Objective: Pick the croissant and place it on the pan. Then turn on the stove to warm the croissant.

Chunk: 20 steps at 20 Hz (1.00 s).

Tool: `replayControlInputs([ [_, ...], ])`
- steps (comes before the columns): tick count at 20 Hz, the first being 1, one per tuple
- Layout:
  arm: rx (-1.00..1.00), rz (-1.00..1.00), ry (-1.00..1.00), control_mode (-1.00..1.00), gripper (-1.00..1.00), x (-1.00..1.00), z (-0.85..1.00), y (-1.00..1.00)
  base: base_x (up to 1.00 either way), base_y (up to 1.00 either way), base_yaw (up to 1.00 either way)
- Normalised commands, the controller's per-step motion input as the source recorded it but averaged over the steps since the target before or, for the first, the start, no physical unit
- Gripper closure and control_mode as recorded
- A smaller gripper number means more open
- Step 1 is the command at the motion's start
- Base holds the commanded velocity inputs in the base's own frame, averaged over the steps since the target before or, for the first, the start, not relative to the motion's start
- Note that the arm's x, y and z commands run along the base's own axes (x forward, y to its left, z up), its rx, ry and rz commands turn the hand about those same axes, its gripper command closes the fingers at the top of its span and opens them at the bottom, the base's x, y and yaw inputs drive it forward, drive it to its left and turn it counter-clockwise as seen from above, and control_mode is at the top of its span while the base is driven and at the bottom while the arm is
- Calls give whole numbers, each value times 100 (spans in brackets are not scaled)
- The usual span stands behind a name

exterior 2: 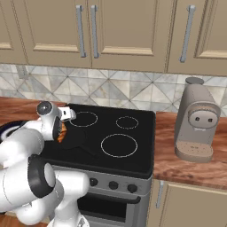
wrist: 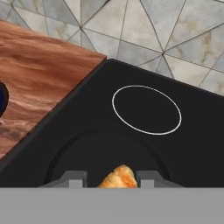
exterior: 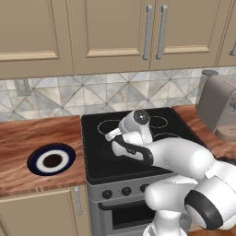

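Where the white arm crosses the left base view, it hides part of the stove [exterior: 99, 138], and the pan cannot be made out there; a blue-rimmed plate [exterior: 51, 159] lies on the wooden counter [exterior: 27, 138] to the left, and a grey coffee machine [exterior: 220, 106] is cut off at the right edge. From the right base view, the gripper [exterior 2: 62, 131] hangs over the pan [exterior 2: 75, 142] at the cooktop's front left, and a sliver of the croissant [exterior 2: 62, 131] shows beside the hand. Looking along the hand view, the two finger tips [wrist: 74, 178] sit clamped either side of the croissant, its lower part cut off, just above the dark pan floor. No writing or brand is readable anywhere.
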Motion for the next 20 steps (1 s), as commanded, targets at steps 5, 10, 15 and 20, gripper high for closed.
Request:
replayControlInputs([
  [5, -1, 0, 0, -100, 100, 5, -9, 0, 0, 0, 0],
  [10, -3, 0, 0, -100, 100, 34, -24, 0, 0, 0, 0],
  [15, -2, 0, 0, -100, 100, 31, -23, 0, 0, 0, 0],
  [20, -2, 0, 0, -100, 100, 17, -20, 0, 0, 0, 0],
])
